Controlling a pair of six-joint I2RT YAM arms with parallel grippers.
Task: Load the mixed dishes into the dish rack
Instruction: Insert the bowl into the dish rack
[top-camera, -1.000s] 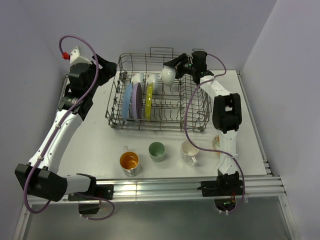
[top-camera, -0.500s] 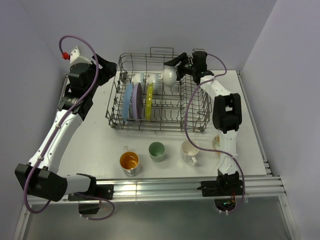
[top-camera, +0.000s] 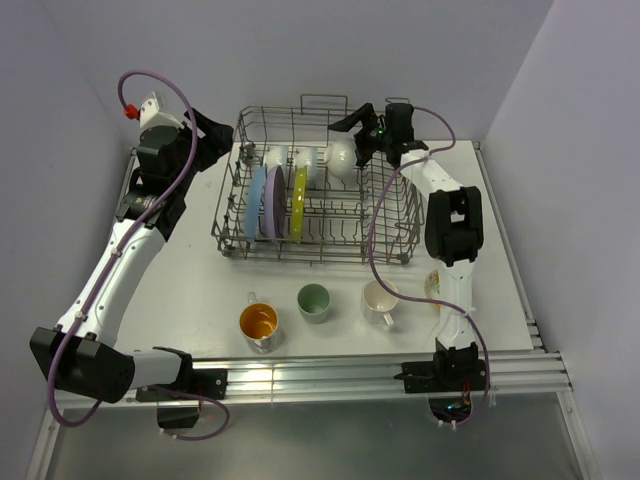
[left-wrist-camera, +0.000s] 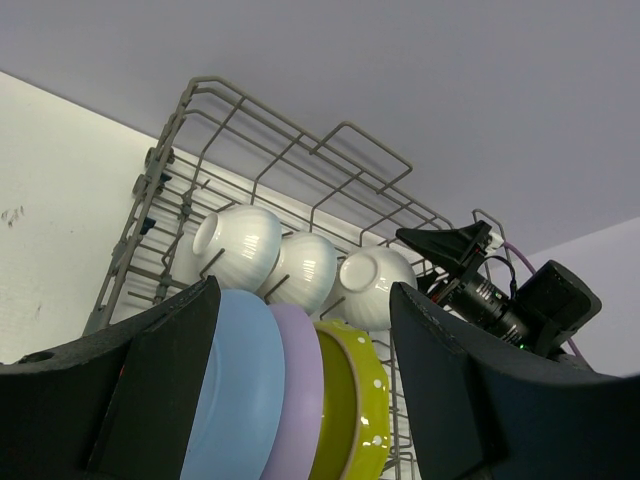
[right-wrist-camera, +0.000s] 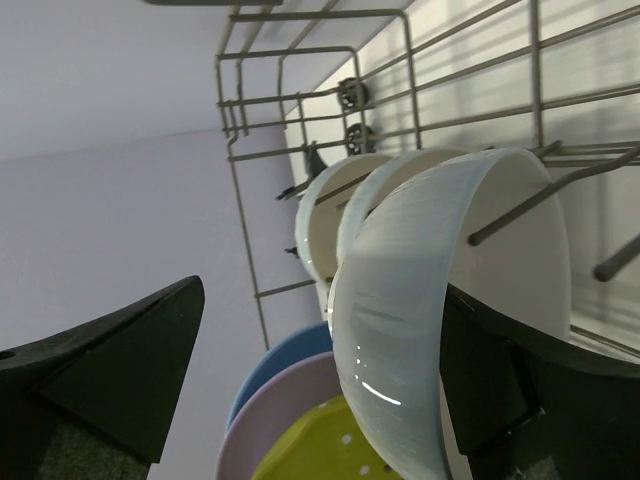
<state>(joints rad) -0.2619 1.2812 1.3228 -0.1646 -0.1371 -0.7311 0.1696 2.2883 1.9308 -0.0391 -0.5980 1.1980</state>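
Note:
The grey wire dish rack (top-camera: 396, 216) stands at the back of the table. In it a blue plate (top-camera: 257, 201), a lavender plate (top-camera: 273, 200) and a yellow-green plate (top-camera: 298, 203) stand on edge. Behind them three white bowls (left-wrist-camera: 240, 240) lean on the tines in a row. My right gripper (top-camera: 352, 140) is open around the rightmost white bowl (top-camera: 340, 157), which rests on tines (right-wrist-camera: 440, 300); the left finger stands well off it. My left gripper (top-camera: 215, 135) hangs open and empty at the rack's left end, facing the plates (left-wrist-camera: 303, 290).
On the table in front of the rack stand an orange-inside cup (top-camera: 258, 322), a pale green cup (top-camera: 313, 300) and a white mug (top-camera: 379, 299). A floral-patterned bowl (top-camera: 432, 284) shows partly behind the right arm. Walls close in behind and at both sides.
My right gripper's jaws have spread wide, letting go of the white bowl, which has settled slightly lower onto the tines. The left arm has not moved.

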